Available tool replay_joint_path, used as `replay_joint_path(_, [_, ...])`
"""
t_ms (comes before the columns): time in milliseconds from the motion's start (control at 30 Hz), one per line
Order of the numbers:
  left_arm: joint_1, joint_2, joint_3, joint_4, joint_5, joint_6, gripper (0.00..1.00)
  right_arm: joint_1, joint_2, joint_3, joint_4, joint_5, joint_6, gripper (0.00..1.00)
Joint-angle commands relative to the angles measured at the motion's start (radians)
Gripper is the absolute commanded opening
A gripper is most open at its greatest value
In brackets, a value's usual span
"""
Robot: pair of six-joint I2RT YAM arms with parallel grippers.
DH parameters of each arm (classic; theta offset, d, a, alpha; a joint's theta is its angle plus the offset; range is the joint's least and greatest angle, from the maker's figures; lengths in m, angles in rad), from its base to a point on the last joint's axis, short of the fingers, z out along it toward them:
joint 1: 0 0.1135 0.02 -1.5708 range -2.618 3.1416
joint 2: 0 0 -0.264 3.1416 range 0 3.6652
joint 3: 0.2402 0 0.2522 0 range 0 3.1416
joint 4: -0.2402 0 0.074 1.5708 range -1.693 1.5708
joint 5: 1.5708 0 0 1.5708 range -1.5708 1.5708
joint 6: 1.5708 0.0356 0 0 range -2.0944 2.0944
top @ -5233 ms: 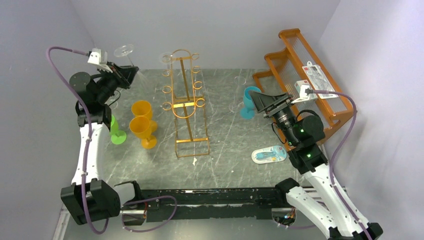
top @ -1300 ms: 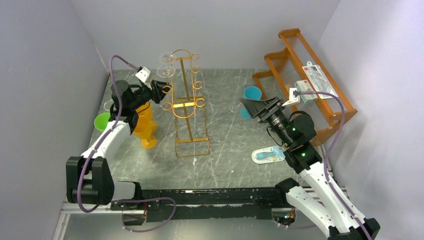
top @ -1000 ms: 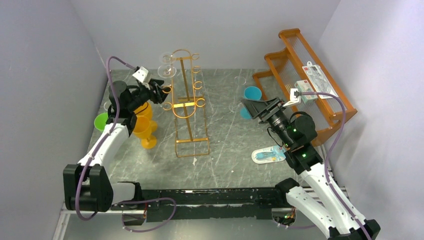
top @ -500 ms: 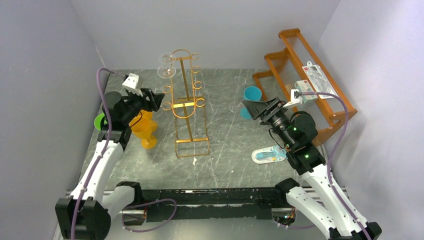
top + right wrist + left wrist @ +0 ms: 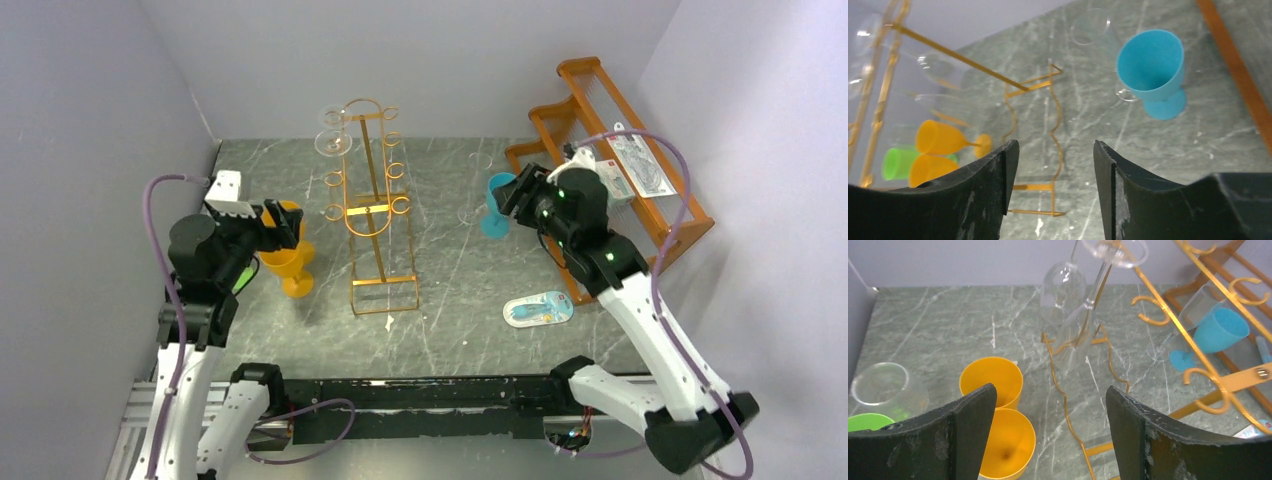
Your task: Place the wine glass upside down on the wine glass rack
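The wine glass [image 5: 333,144] hangs upside down on a hook high on the far left side of the rack [image 5: 372,210], foot up and bowl down, its long axis close to upright. It lies far and to the right of the left end effector [image 5: 285,226], well apart from it, and the left arm is the nearer one. That end effector is open and empty above the orange cups [image 5: 285,262]. A moment ago it sat close to the rack; it has since drawn back to the near left. The right end effector [image 5: 513,192], also open and empty, has swung farther out beside the blue cup [image 5: 497,205].
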Motion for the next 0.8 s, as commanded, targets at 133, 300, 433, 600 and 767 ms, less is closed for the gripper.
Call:
replay_joint_path(133, [-0.006, -0.058, 0.144, -0.14, -0.07, 0.008, 0.84, -0.003, 0.297, 0.141, -0.11, 0.172, -0.188, 0.55])
replay_joint_path(300, [-0.006, -0.074, 0.163, -0.041, -0.062, 0.012, 0.86, 0.0, 0.483, 0.222, -0.09, 0.171, -0.25, 0.53])
replay_joint_path(433, [-0.018, -0.039, 0.206, -0.012, -0.046, 0.027, 0.87, 0.0, 0.578, 0.268, -0.063, 0.209, -0.272, 0.52])
replay_joint_path(600, [-0.041, -0.012, 0.238, -0.008, -0.036, 0.053, 0.87, 0.0, 0.67, 0.287, -0.073, 0.256, -0.292, 0.43])
replay_joint_path(767, [-0.044, 0.001, 0.242, -0.009, -0.035, 0.058, 0.88, 0.0, 0.716, 0.277, -0.063, 0.212, -0.315, 0.32])
